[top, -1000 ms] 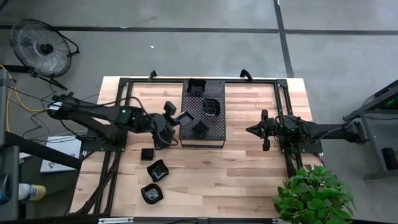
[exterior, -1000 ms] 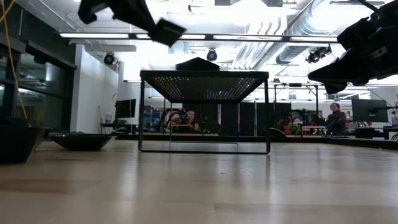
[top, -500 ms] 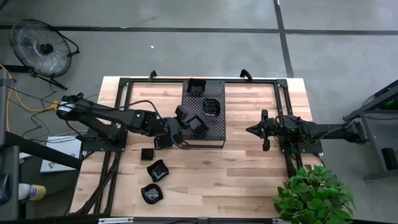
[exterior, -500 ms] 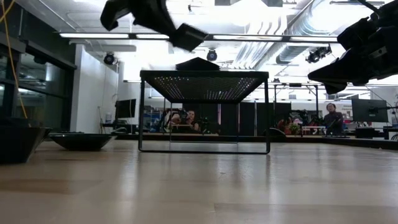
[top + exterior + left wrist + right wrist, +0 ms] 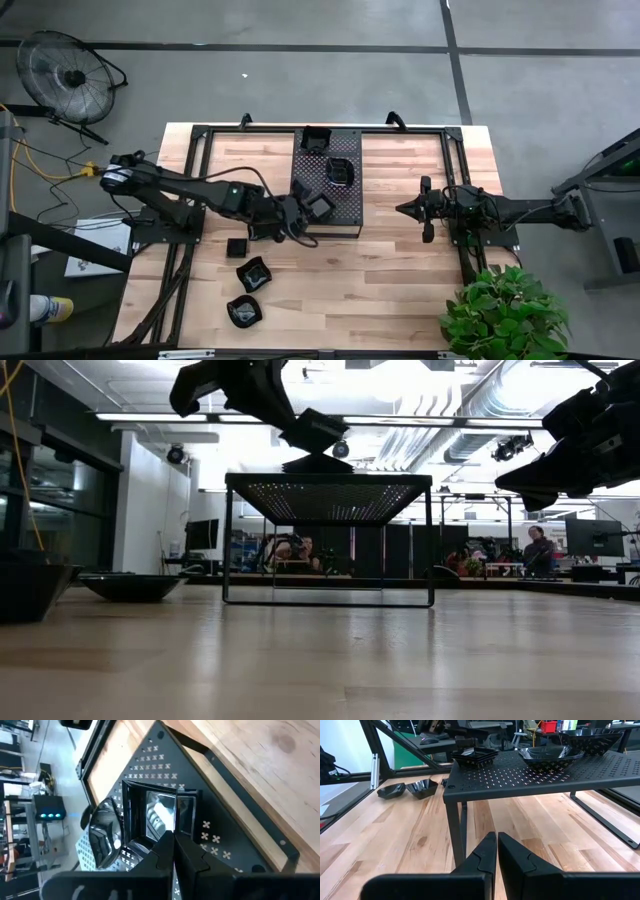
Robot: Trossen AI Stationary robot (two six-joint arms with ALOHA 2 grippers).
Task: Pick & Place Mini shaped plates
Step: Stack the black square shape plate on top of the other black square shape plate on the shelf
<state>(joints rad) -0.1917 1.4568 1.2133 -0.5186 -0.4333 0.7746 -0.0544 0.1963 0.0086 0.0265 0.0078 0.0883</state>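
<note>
Gripping square plate (half hidden), left gripper

Nothing to read here.
No words, labels, brands or numbers show legibly anywhere on or around the table.

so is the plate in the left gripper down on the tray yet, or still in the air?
In the air. In the low view the left gripper holds the square plate tilted, its lower edge right at the plate on the perforated tray.
</note>
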